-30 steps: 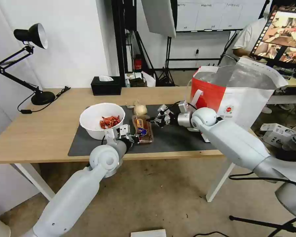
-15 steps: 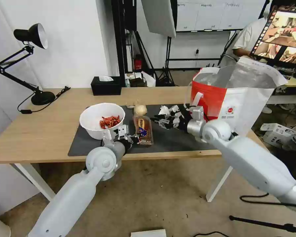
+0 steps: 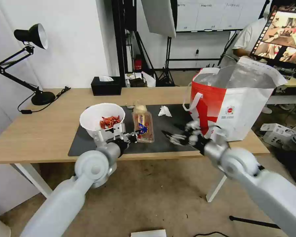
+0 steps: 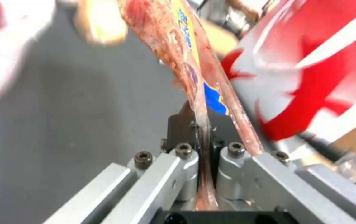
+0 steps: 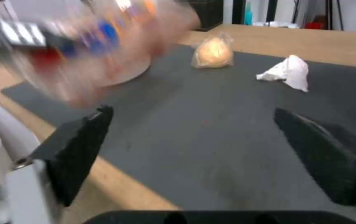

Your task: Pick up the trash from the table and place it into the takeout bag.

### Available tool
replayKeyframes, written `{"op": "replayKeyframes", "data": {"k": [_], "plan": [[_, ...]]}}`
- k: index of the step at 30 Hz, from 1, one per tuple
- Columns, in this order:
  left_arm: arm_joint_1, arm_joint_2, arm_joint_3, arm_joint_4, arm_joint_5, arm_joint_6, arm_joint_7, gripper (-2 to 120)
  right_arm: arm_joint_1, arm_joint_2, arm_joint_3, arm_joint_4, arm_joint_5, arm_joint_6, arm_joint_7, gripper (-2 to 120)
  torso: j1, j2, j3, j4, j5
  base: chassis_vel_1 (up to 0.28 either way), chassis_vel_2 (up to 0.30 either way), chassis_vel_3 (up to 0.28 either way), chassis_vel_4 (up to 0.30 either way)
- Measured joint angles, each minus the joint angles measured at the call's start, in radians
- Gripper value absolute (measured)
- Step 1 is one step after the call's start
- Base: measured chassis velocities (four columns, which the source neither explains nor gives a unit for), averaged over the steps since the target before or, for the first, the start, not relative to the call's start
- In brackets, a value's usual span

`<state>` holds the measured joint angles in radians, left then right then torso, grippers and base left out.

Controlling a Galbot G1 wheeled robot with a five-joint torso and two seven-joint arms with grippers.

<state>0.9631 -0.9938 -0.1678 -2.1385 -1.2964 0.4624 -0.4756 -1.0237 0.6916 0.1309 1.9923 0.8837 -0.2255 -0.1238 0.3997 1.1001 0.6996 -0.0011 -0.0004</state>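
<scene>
Left tool pinches the clear tray by its near edge, tray extending forward past it.

The mat is lying on the table and is serving as the landmark here. The bowl is sitting on the mat's left end. Just right of the bowl, the plastic tray is standing tilted over the mat, its near edge pinched in the left gripper at the mat's front. The small bag is lying at the mat's back edge behind the tray, with the tissue to its right on the mat. The right gripper is hovering spread over the mat's front right part. The takeout bag is standing upright at the mat's right end. The tissue box and lamp are sitting on the table behind the mat to its left.
</scene>
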Motion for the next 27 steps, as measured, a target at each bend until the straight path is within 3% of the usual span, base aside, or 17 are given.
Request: {"op": "replayKeyframes", "data": {"k": [2,7,9,11,14,15,17,18,21,22,25,27], "plan": [[0.067,0.045,-0.083,-0.088,-0.024,-0.017,-0.003,0,-0.039,-0.005,0.002,0.021,-0.039,0.017,-0.012,100,0.0,0.0,0.0,0.0036,0.0004,0.0,0.0,0.0,0.0],[-0.002,0.078,-0.075,-0.121,-0.102,-0.028,-0.041,0,-0.162,-0.003,0.046,0.055,-0.114,0.057,-0.015,100,0.0,0.0,0.0,0.0013,0.0001,0.0,0.0,0.0,0.0],[-0.11,0.088,-0.025,-0.114,-0.158,-0.031,-0.079,0,-0.231,0.011,0.074,0.073,-0.154,0.074,-0.01,100,0.0,0.0,0.0,0.0002,0.0007,0.0,0.0,0.0,0.0],[-0.17,0.088,0.004,-0.1,-0.174,-0.033,-0.091,0,-0.252,0.017,0.084,0.08,-0.168,0.079,-0.007,100,0.0,0.0,0.0,0.0003,0.0005,0.0,0.0,0.0,0.0],[-0.377,0.064,0.119,-0.026,-0.226,-0.039,-0.133,0,-0.316,0.047,0.113,0.096,-0.223,0.101,-0.004,100,0.0,0.0,0.0,0.0014,0.0,0.0,0.0,0.0,0.0],[-0.377,0.064,0.119,-0.026,-0.226,-0.039,-0.133,0,-0.316,0.047,0.113,0.096,-0.223,0.101,-0.004,100,0.0,0.0,0.0,0.0014,0.0,0.0,0.0,0.0,0.0],[-0.539,0.016,0.211,0.035,-0.267,-0.044,-0.174,0,-0.351,0.076,0.129,0.104,-0.257,0.114,-0.004,100,0.0,0.0,0.0,0.0012,0.0003,0.0,0.0,0.0,0.0],[-0.539,0.016,0.211,0.035,-0.267,-0.044,-0.174,0,-0.351,0.076,0.129,0.104,-0.257,0.114,-0.004,100,0.0,0.0,0.0,0.0012,0.0003,0.0,0.0,0.0,0.0],[-0.726,-0.084,0.338,0.123,-0.288,-0.047,-0.206,0,-0.411,0.132,0.163,0.11,-0.326,0.152,-0.004,100,0.0,0.0,0.0,0.0008,0.0009,0.0,0.0,0.0,0.0],[-0.726,-0.084,0.338,0.123,-0.288,-0.047,-0.206,0,-0.411,0.132,0.163,0.11,-0.326,0.152,-0.004,100,0.0,0.0,0.0,0.0008,0.0009,0.0,0.0,0.0,0.0],[-0.838,-0.195,0.417,0.222,-0.285,-0.047,-0.221,0,-0.499,0.189,0.222,0.131,-0.392,0.205,-0.006,100,0.0,0.0,0.0,0.0012,0.0008,0.0,0.0,0.0,0.0],[-0.865,-0.224,0.432,0.255,-0.275,-0.047,-0.222,0,-0.537,0.21,0.25,0.139,-0.409,0.219,-0.014,100,0.0,0.0,0.0,0.0009,0.0006,0.0,0.0,0.0,0.0]]}}
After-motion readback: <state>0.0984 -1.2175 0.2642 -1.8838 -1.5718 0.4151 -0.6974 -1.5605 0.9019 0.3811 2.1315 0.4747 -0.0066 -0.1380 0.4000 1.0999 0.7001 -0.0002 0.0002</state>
